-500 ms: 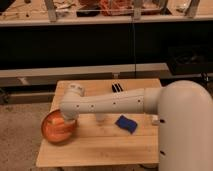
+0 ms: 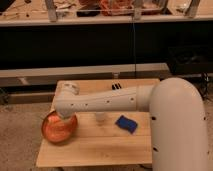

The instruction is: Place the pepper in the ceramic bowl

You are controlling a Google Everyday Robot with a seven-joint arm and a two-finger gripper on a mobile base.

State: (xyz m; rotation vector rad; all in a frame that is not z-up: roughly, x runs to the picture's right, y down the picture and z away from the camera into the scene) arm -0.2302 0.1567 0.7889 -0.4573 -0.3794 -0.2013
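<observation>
The ceramic bowl (image 2: 58,129), round and glossy orange-brown, sits at the left front of the wooden table (image 2: 100,147). My white arm reaches in from the right across the table. My gripper (image 2: 63,119) hangs from the wrist straight down over the bowl's far rim, with its tip at or inside the bowl. The pepper does not show as a separate thing; the gripper and wrist hide that part of the bowl.
A flat blue pad (image 2: 127,124) lies on the table right of centre. A small pale object (image 2: 100,118) stands under my forearm. A dark item (image 2: 116,86) lies near the table's far edge. A long dark shelf unit (image 2: 100,45) runs behind the table.
</observation>
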